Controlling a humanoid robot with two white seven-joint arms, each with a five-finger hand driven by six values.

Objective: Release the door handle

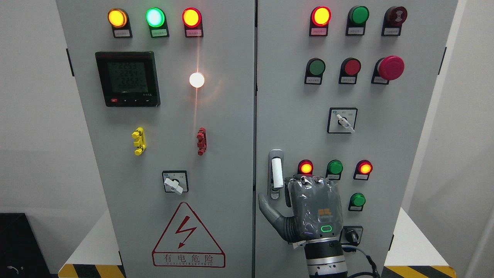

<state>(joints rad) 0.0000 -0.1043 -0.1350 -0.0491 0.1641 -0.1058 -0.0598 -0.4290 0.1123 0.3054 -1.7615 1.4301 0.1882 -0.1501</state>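
Digital meter (127,78), lit indicator lamps (154,17), red mushroom button (390,68), three rotary switches (175,182), lightning warning triangle (188,235).

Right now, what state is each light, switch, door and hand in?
Right hand: closed, beside the door handle, not gripping it.
Door handle: upright, free.
Cabinet doors: closed.
Top-left lamps: all three lit.
Top-right red lamp: lit.
Green lamp beside it: unlit.
Emergency stop button: state unclear.
Meter display: on.
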